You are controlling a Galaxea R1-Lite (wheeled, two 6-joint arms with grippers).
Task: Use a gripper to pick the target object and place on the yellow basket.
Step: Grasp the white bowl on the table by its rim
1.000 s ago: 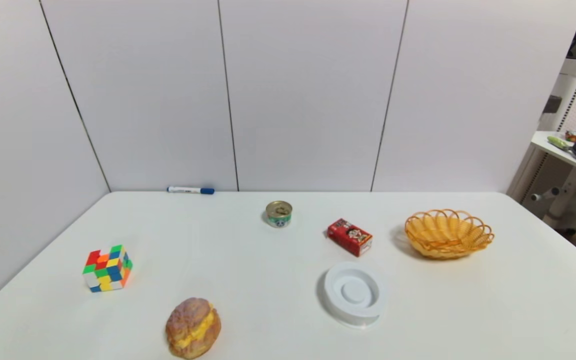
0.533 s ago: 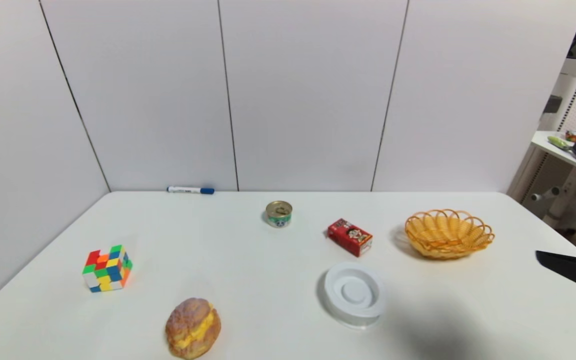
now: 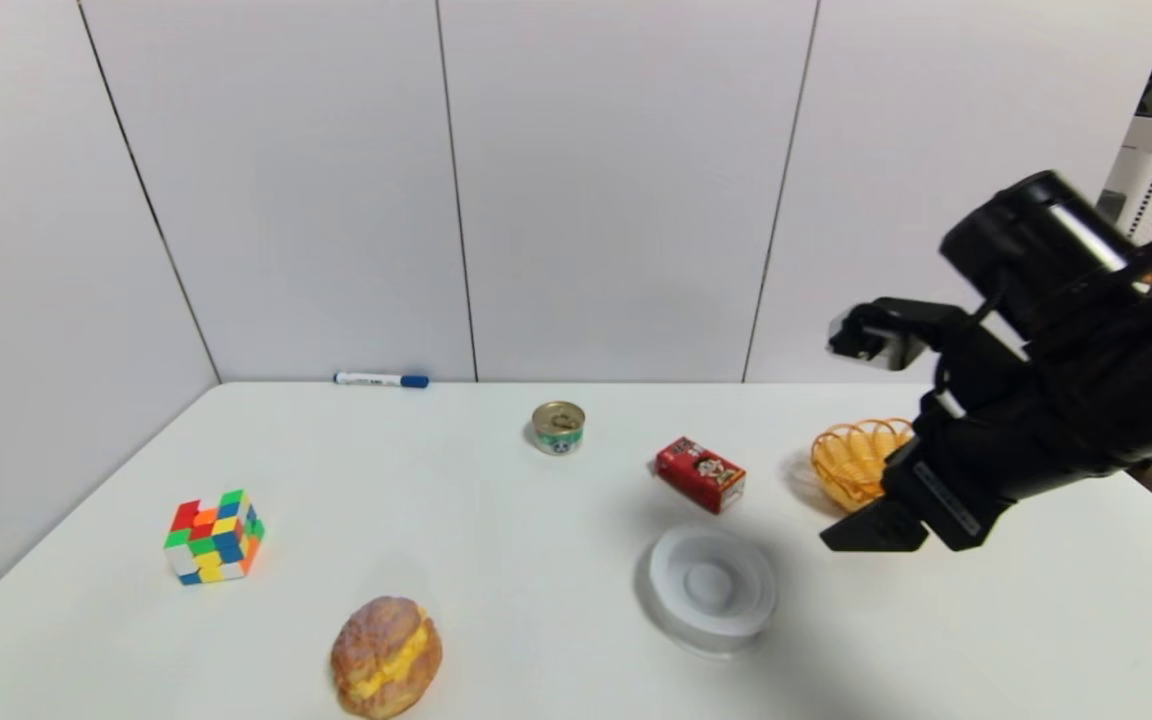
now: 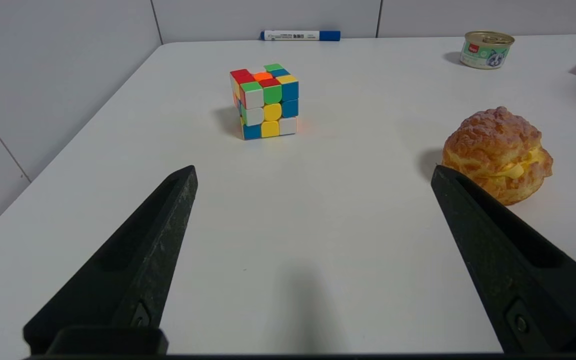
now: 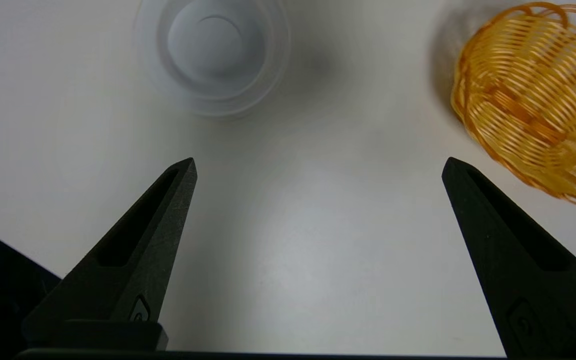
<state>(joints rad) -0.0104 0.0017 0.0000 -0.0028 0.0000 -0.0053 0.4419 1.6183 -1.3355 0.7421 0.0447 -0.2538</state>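
We judge this the approach: our right gripper [image 5: 320, 161], fingers wide apart and empty, hangs over the table's right side. The disc [image 3: 709, 585] lies near, left of the basket [image 3: 846, 465]. Next we should go left, line up and lower around its rim. Our left gripper [image 4: 314, 170] idles at left, fingers apart.

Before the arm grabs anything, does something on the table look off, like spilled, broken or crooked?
Only the cube looks odd: its colours are scrambled. I see no spill; the disc and basket look sound.
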